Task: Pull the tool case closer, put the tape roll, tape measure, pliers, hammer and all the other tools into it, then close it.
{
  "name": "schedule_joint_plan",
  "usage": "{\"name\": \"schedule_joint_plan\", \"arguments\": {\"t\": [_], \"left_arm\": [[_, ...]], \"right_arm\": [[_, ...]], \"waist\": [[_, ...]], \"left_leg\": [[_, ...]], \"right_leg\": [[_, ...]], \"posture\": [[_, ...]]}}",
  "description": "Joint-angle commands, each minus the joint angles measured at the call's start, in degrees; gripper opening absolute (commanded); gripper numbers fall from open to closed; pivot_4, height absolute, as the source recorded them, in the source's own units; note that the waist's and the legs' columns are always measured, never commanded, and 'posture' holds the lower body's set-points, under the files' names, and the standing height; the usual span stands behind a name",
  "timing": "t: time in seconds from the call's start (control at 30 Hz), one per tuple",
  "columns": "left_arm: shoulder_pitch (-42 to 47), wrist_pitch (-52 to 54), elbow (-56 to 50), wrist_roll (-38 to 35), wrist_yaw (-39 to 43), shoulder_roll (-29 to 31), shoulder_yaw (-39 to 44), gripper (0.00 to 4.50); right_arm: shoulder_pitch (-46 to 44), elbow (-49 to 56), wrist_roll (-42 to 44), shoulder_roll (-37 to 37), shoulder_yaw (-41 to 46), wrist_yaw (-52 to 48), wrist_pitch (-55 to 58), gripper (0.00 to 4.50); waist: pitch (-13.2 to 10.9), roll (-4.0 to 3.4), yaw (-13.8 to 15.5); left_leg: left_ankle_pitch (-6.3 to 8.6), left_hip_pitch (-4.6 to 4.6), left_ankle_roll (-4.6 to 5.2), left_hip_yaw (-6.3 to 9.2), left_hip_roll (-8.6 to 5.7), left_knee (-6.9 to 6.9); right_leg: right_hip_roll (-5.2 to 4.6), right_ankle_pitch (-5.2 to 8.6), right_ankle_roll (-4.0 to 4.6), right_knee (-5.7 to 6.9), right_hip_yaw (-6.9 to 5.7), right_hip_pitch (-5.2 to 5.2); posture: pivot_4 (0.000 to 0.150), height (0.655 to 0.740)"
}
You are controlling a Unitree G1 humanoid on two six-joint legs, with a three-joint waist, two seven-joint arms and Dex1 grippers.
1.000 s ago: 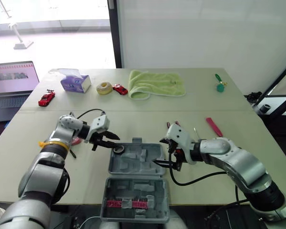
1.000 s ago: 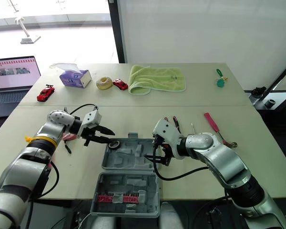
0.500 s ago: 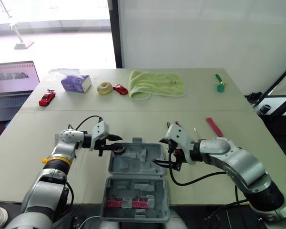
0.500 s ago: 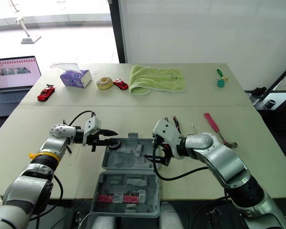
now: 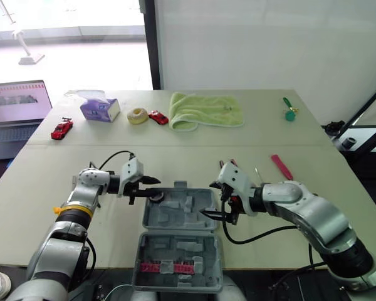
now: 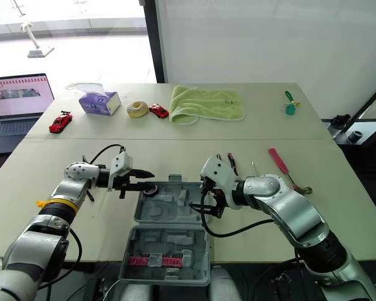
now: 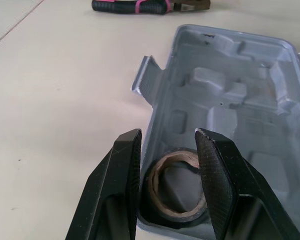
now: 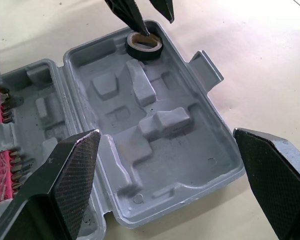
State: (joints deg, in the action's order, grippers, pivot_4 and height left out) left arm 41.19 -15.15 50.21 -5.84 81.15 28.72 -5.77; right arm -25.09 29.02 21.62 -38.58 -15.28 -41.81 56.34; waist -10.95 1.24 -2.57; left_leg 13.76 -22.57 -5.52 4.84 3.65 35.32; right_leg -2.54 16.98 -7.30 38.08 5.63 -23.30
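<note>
- I am, by my reckoning, finishing the first loading step: the tape roll (image 7: 159,186) is lying flat in a corner pocket of the open tool case (image 5: 188,213), at the end nearest my left arm.
- I am holding my left claw (image 7: 167,134) with its two fingers apart, not gripping anything.
- The roll is sitting low between those fingers, just under the tips; I cannot tell whether one tip is brushing its rim.
- I am holding my right claw (image 8: 166,134) spread wide over the case's other end, carrying nothing, with the moulded tray directly below it.
- The case is lying close in front of me with its lid folded open toward me, so the pulling-in looks done.
- I am judging that the next move calls for closing my left claw's fingers on the roll where it is.
- After that I am expecting to reach for another tool; the pliers (image 7: 150,6) are lying on the table just beyond the case.
</note>
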Motion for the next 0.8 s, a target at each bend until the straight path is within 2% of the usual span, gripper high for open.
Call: {"name": "schedule_joint_plan", "arguments": {"t": [0.03,0.07,0.8], "left_arm": [[0.01,-0.21,-1.38,-0.86,-1.46,0.31,1.3,0.91],[0.11,-0.61,-1.19,-0.28,-2.35,0.25,1.13,0.46],[-1.6,0.06,-2.9,0.15,-1.9,0.72,0.26,0.46]], "right_arm": [[-0.18,2.08,0.5,0.44,0.41,0.23,-0.61,4.5],[-0.16,2.12,0.51,0.44,0.42,0.23,-0.62,4.5],[-0.25,1.99,0.45,0.52,0.22,0.08,-0.7,4.5]], "waist": [[0.0,0.0,0.01],[0.0,0.0,0.02],[0.0,0.0,-0.02]], "left_leg": [[0.0,0.0,0.0,0.0,0.0,0.0],[0.0,0.0,0.0,0.0,0.0,0.0],[0.0,0.0,0.0,0.0,0.0,0.0]], "right_leg": [[0.0,0.0,0.0,0.0,0.0,0.0],[0.0,0.0,0.0,0.0,0.0,0.0],[0.0,0.0,0.0,-0.01,0.0,0.0]], "posture": [[0.15,0.74],[0.15,0.74],[0.15,0.74]]}}
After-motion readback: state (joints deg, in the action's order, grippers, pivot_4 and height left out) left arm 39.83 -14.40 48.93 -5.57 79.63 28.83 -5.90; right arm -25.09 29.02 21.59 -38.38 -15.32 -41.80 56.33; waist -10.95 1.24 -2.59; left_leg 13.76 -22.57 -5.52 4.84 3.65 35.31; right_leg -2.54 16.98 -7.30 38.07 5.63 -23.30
